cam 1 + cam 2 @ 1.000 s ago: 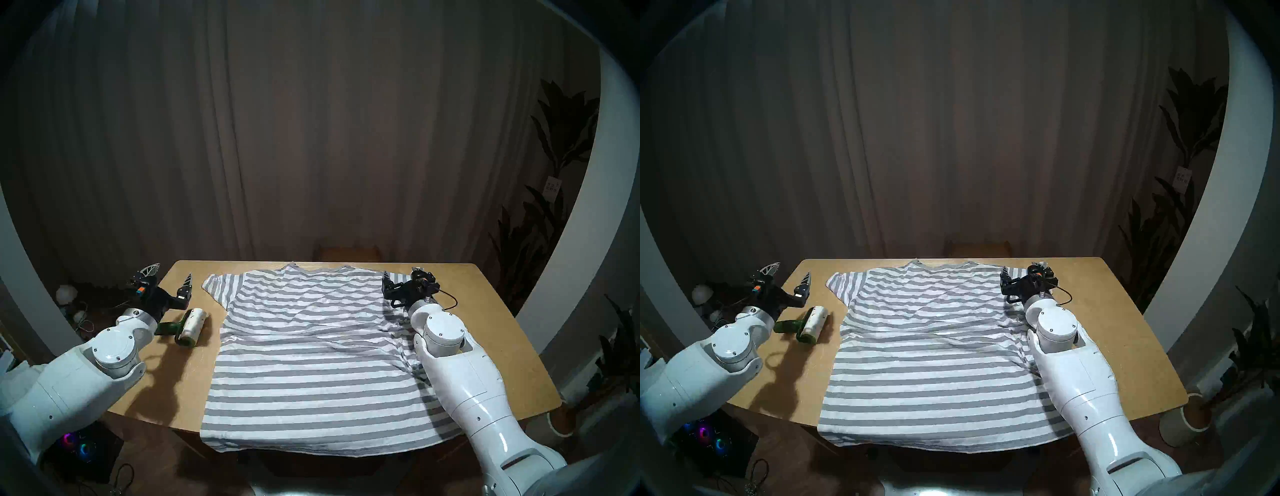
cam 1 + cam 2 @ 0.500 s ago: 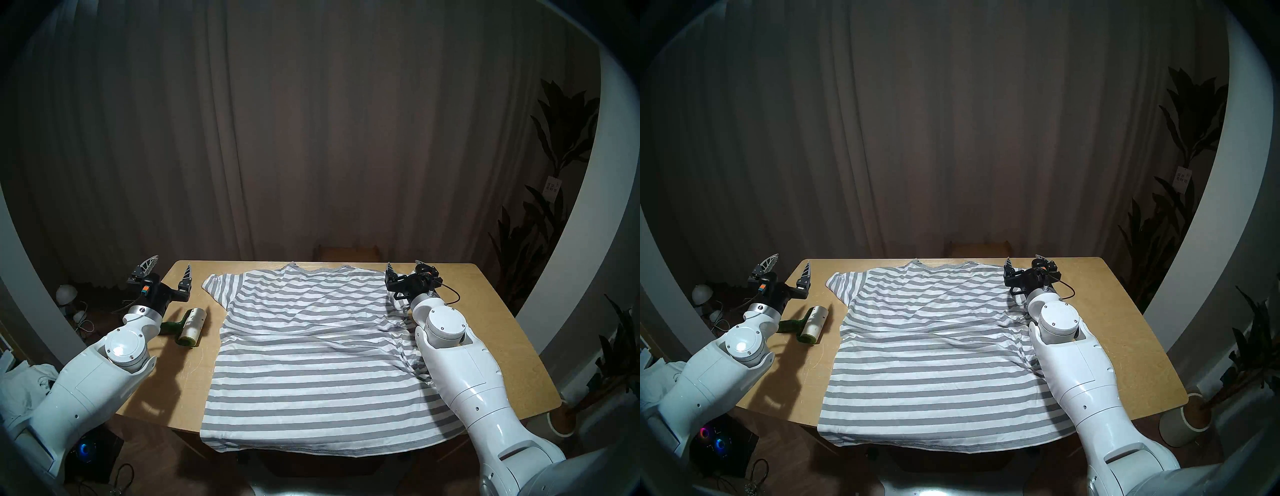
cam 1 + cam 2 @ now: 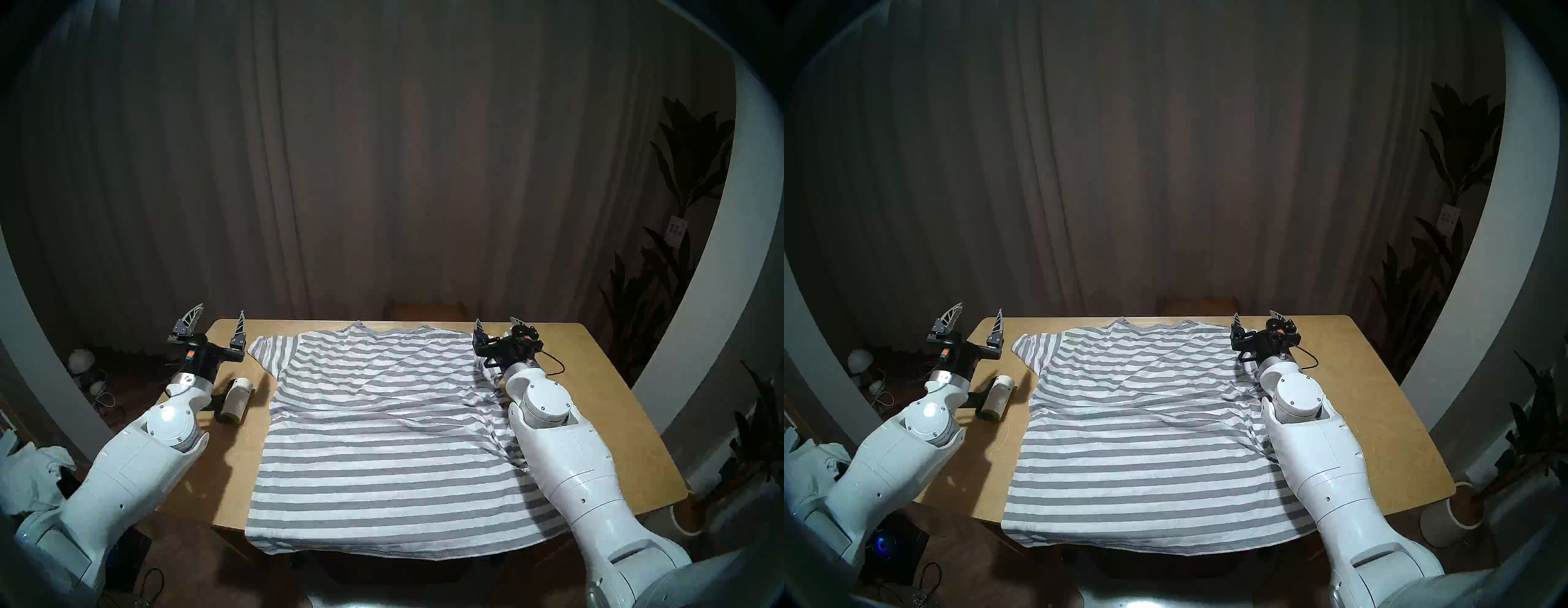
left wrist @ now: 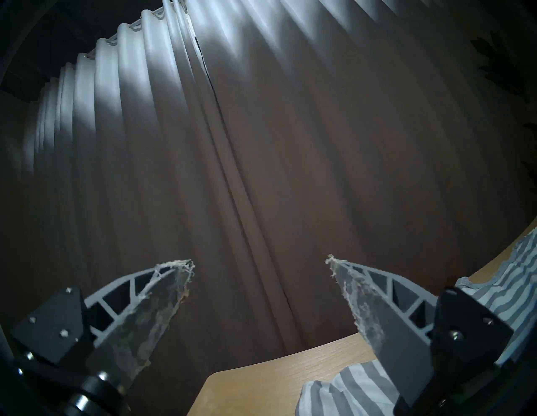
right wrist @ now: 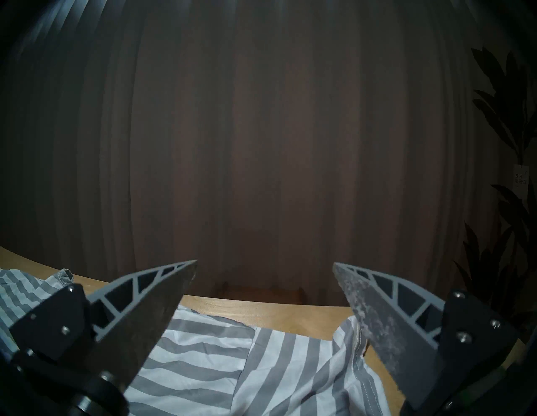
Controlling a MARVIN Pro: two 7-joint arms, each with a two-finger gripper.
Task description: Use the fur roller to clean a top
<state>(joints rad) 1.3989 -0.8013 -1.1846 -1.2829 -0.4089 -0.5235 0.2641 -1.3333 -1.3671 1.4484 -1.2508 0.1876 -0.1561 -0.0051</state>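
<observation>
Table (image 3: 602, 382): top (image 3: 382, 424) spread, fur roller (image 3: 235, 401) beside.

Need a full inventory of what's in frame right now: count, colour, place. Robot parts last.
T-shirt: 1, grey and white stripes, spread flat on the table, hem over the near edge.
Fur roller: 1, white roll with dark green handle, lying on the table left of the T-shirt.
Table: 1, light wood, centre.
Curtain: brown-grey, behind the table.
Plants: dark leaves, far right; one in a pale pot on the floor.
White cloth pile: 1, off the table, lower left.
Left hand: 1, black with grey fingers, open, raised over the table's far left corner, empty.
Right hand: 1, black with grey fingers, open, above the T-shirt's right sleeve, empty.
</observation>
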